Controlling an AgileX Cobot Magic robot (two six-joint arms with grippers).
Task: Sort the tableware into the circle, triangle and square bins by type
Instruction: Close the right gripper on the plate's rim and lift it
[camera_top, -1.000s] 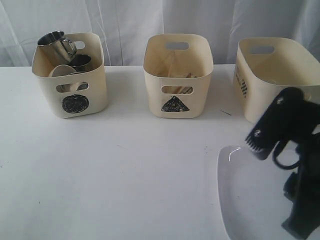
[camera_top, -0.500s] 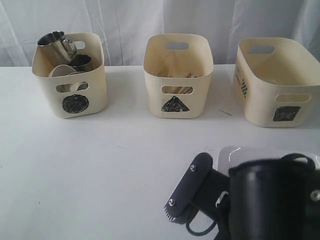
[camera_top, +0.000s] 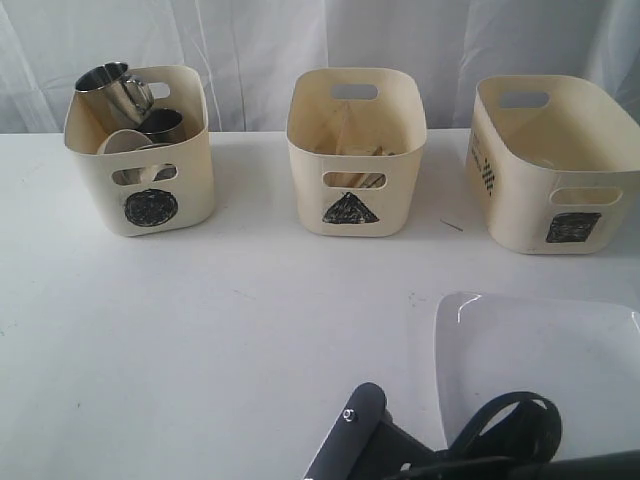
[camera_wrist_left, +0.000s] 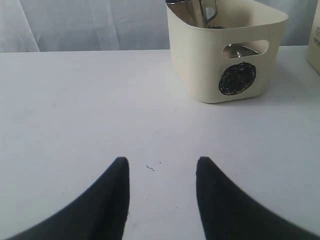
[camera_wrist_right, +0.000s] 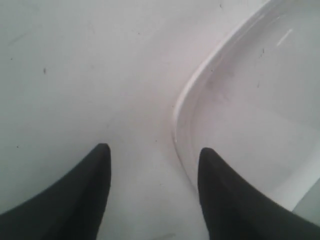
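The large white squarish plate (camera_top: 540, 360) lies flat on the table at the front right. My right gripper (camera_wrist_right: 154, 150) is open just above its near-left edge, one finger over the plate (camera_wrist_right: 250, 100) and one over bare table. Only part of that arm (camera_top: 400, 455) shows at the bottom of the exterior view. The circle bin (camera_top: 140, 170) holds two steel mugs (camera_top: 112, 90) and a small white bowl (camera_top: 125, 140). Wooden chopsticks (camera_top: 350, 150) lie in the triangle bin (camera_top: 355, 195). The square bin (camera_top: 550, 190) stands at the back right. My left gripper (camera_wrist_left: 160, 160) is open over bare table, well short of the circle bin (camera_wrist_left: 225, 55).
The three bins stand in a row along the back of the white table (camera_top: 220, 330), in front of a white curtain (camera_top: 260, 40). A black cable loop (camera_top: 505, 425) on my right arm hangs over the plate's front edge.
My right arm has swung down and left, from in front of the square bin to the bottom edge of the view. The square bin and most of the plate now show.
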